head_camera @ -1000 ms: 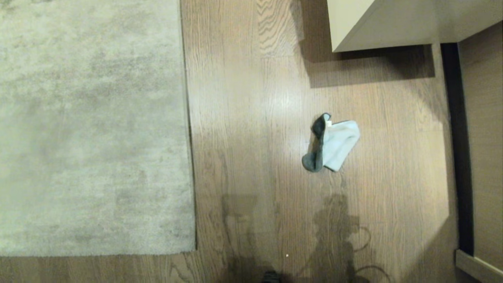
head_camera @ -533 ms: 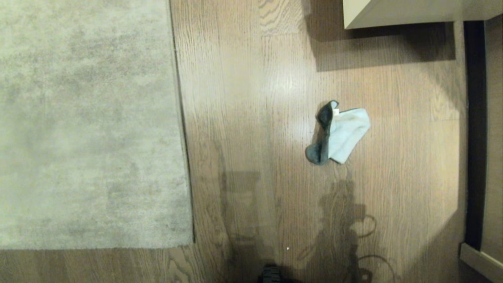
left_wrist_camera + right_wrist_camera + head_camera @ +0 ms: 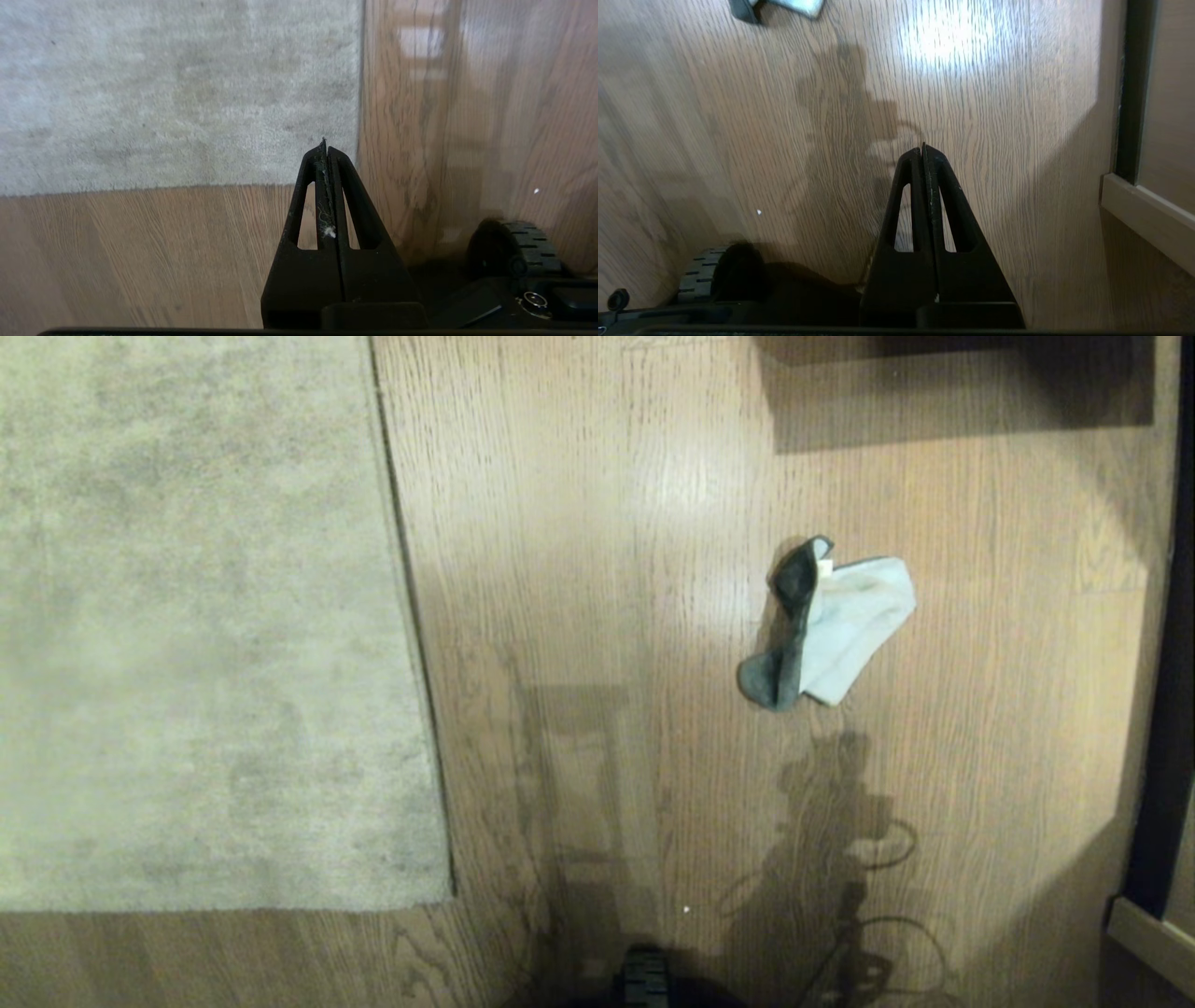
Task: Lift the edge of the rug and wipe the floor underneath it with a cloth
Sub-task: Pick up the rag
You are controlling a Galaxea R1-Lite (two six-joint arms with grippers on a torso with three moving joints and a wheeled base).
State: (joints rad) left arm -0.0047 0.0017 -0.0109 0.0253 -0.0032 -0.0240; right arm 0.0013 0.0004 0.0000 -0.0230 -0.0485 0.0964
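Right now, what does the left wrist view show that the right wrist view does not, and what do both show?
Only the left wrist view shows the rug edge and its square corner, lying flat, with the shut left pincer above it, fluff stuck between its fingers. Only the right wrist view shows the cloth, partly cut off at the frame border, a pale baseboard, and the shut, empty right pincer. Both show the floor and a black wheel of the base.

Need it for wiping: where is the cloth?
In the head view the cloth lies crumpled on the floor, right of the rug edge, clear of it.
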